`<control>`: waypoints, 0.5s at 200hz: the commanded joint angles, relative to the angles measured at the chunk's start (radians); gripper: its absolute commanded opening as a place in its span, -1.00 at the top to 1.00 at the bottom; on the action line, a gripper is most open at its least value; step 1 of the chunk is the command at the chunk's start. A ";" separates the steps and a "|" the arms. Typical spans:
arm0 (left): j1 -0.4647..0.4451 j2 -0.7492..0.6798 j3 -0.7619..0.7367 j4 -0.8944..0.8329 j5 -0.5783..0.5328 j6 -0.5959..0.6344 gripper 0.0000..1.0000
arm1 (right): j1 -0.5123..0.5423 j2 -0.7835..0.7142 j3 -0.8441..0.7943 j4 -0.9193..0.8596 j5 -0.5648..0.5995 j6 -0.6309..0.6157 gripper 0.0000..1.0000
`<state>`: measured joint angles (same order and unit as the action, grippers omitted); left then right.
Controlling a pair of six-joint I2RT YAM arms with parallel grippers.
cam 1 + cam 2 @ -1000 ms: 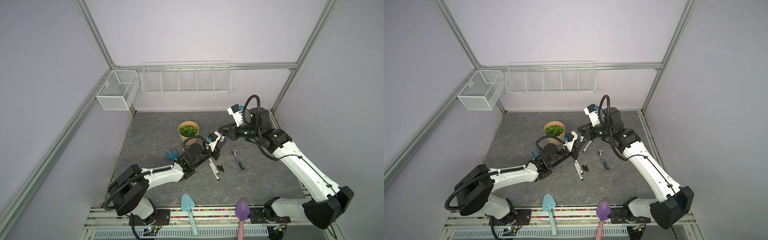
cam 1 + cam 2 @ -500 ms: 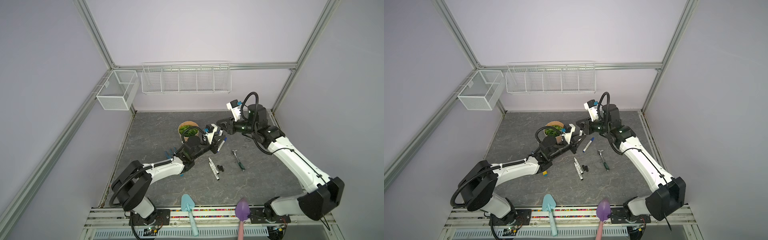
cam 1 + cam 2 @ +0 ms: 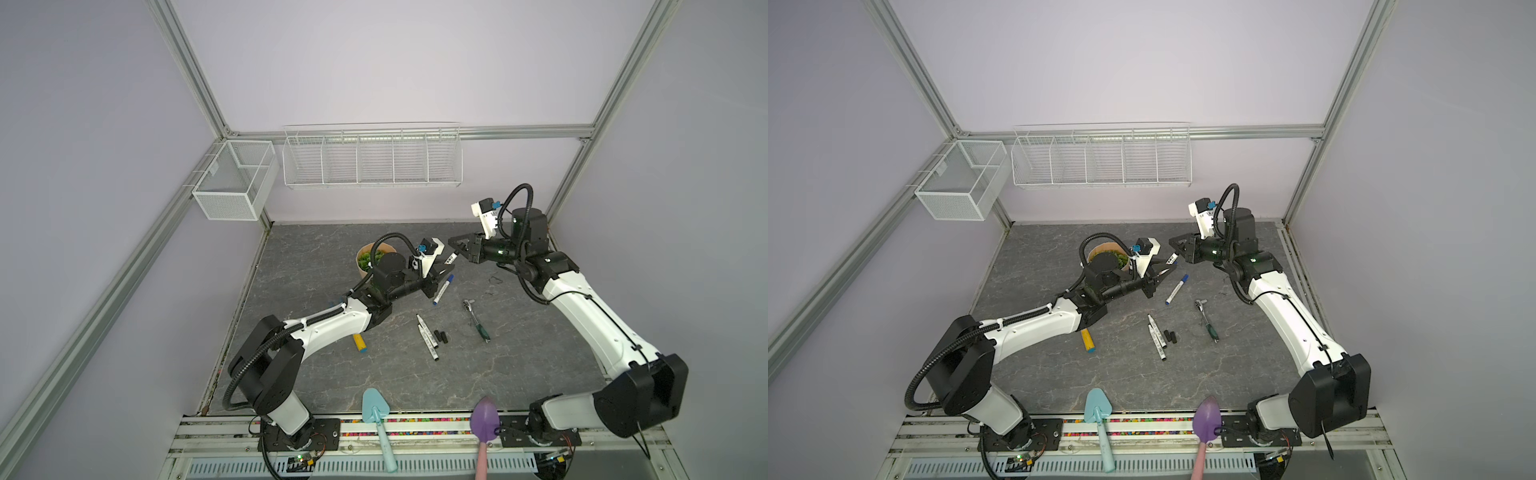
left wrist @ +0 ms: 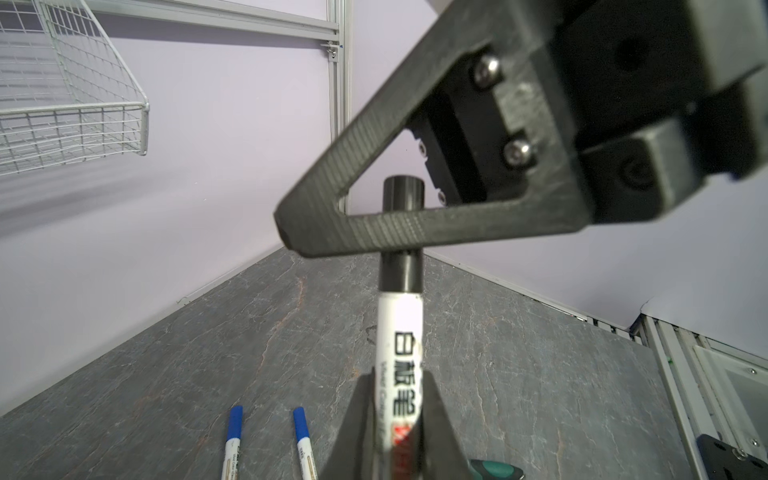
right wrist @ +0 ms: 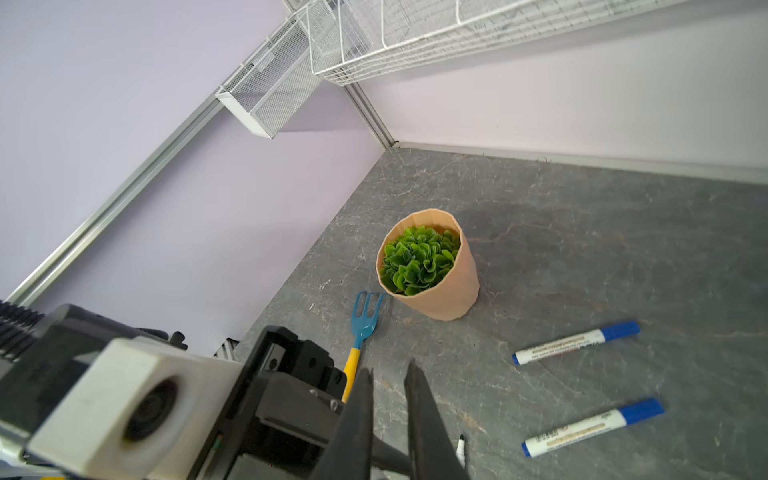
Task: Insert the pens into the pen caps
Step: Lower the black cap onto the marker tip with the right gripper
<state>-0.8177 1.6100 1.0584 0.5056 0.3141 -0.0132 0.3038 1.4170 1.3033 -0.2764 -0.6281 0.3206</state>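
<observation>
My left gripper [image 3: 441,272] [image 4: 397,415] is shut on a white pen [image 4: 400,332] held above the table. A black pen cap [image 4: 402,270] sits on its front end. My right gripper [image 3: 455,246] [image 5: 388,376] meets it from the other side, shut on that cap, with one finger [image 4: 415,232] crossing in front of it. Two blue-capped pens [image 5: 577,341] [image 5: 594,426] lie on the table; a top view shows one [image 3: 441,291]. Two uncapped pens [image 3: 428,340] lie mid-table beside two loose black caps [image 3: 440,336].
A potted plant [image 3: 368,259] stands just behind my left arm, with a blue hand rake [image 5: 363,328] beside it. A green-handled ratchet [image 3: 476,320] lies right of the pens. Two trowels [image 3: 376,409] [image 3: 484,419] rest at the front edge. Wire baskets [image 3: 372,158] hang on the back wall.
Both grippers have risen a little and shifted toward the back wall, still together at the pen and cap. Things on the table have not moved.
</observation>
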 commanded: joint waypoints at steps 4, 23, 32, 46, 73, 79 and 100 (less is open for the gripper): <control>0.038 -0.142 0.140 0.507 -0.106 -0.029 1.00 | 0.062 0.073 -0.083 -0.424 -0.114 -0.026 0.86; 0.038 -0.109 0.155 0.513 -0.109 -0.031 1.00 | 0.118 0.077 -0.066 -0.459 -0.103 -0.062 0.86; 0.038 -0.089 0.168 0.516 -0.112 -0.028 1.00 | 0.147 0.081 -0.062 -0.465 -0.098 -0.069 0.86; 0.041 -0.056 0.193 0.535 -0.118 -0.026 1.00 | 0.189 0.092 -0.055 -0.468 -0.082 -0.070 0.86; 0.051 0.002 0.271 0.556 -0.100 -0.042 1.00 | 0.215 0.132 -0.025 -0.506 -0.074 -0.092 0.86; 0.053 0.009 0.287 0.556 -0.095 -0.041 1.00 | 0.216 0.140 -0.020 -0.512 -0.076 -0.095 0.86; 0.071 0.015 0.326 0.549 -0.074 -0.044 1.00 | 0.215 0.149 -0.011 -0.524 -0.078 -0.103 0.86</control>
<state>-0.7898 1.6882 1.1385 0.4919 0.3164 -0.0181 0.4076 1.4784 1.3968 -0.2928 -0.4908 0.2287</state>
